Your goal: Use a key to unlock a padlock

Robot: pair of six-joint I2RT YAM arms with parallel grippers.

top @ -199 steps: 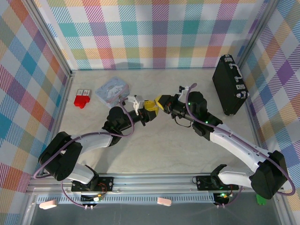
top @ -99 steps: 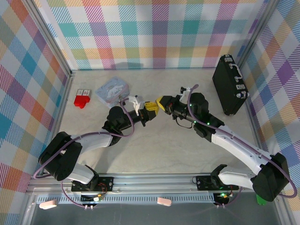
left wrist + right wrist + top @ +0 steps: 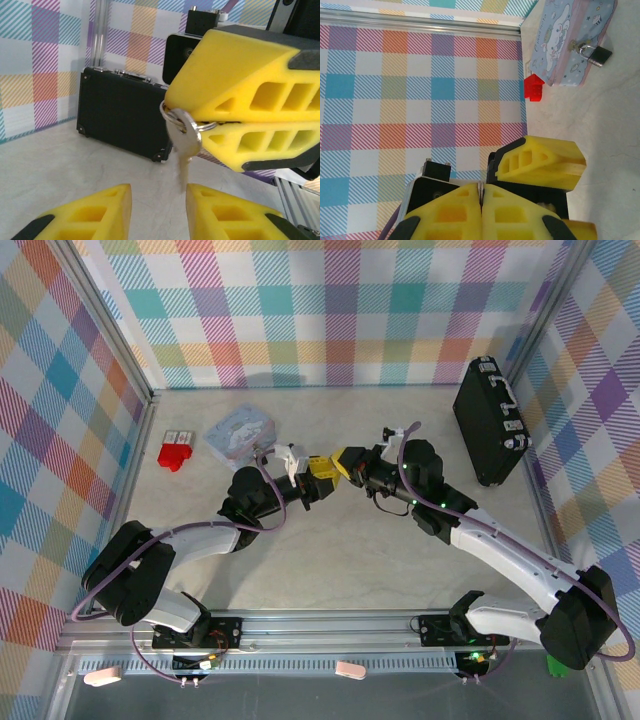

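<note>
Your right gripper (image 3: 196, 121) is clamped shut on the ring of the key (image 3: 185, 143), which dangles just above your left gripper (image 3: 159, 201). The left gripper's fingers stand partly apart and hold nothing. The padlock (image 3: 595, 53) hangs on the pastel tin (image 3: 565, 37), well apart from both grippers, near a red block (image 3: 534, 88). A black case (image 3: 120, 114) stands behind on the tabletop (image 3: 55, 165).

The left claw (image 3: 318, 473) and right claw (image 3: 344, 462) meet almost tip to tip mid-counter, barring the middle. Bare counter (image 3: 340, 560) lies wide nearer the bases, and a bare strip runs along the far edge. The pastel tin (image 3: 240, 432) sits near the left claw, to its far left. A red block (image 3: 174, 454) lies by the left edge, and the black case (image 3: 490, 422) stands along the right edge. The key (image 3: 182, 142) hangs above the left claw's parted fingers (image 3: 100, 212).
</note>
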